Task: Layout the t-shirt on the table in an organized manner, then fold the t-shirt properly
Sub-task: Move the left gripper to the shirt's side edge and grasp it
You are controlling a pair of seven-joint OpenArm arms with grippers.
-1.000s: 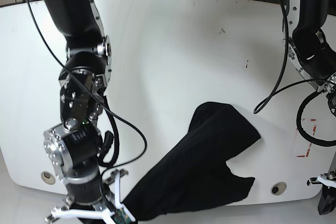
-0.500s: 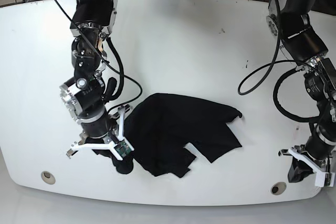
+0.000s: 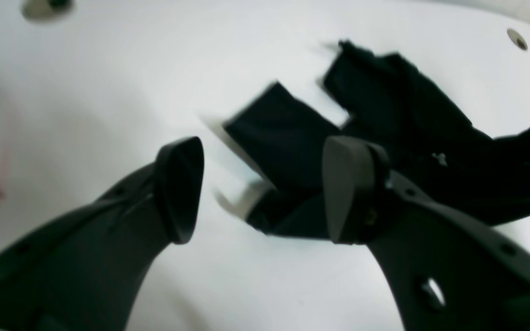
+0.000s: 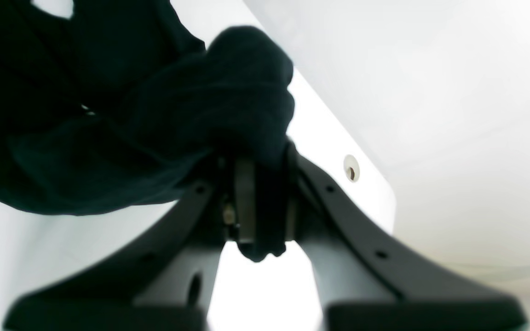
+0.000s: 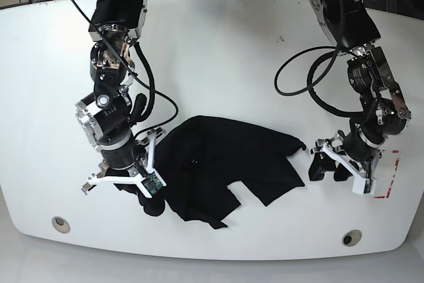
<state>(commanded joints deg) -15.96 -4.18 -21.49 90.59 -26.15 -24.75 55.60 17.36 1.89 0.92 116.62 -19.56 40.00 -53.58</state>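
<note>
Nearest the front edge of the white counter (image 5: 218, 51), two round grommet holes (image 5: 60, 223) sit by the front corners, one at each end. Just behind the front-left hole, the right tool (image 5: 142, 193) is clamped on a bunched fold of the black t-shirt (image 5: 228, 157); the right wrist view shows the two fingers (image 4: 246, 207) pressed together with dark cloth squeezed between them and bulging over their tips. A small wad of the cloth hangs below the grip, close to the front edge.

From that pinch the t-shirt spreads toward the middle of the counter as a crumpled, uneven patch, lying flat in parts and wrinkled in others. One flap points toward the front edge, and another corner reaches out toward the right side, ending near the left tool (image 5: 322, 167).

The left tool stands apart, its two dark fingers (image 3: 180, 188) spread wide with nothing between them. It sits low near the counter just beside the right-hand tip of the shirt, without touching it as far as the base view shows. In the left wrist view the cloth lies beyond the fingertips, blurred.

Red tape marks (image 5: 391, 170) lie near the right edge, just past the left tool. The arms rise from the far edge.
</note>
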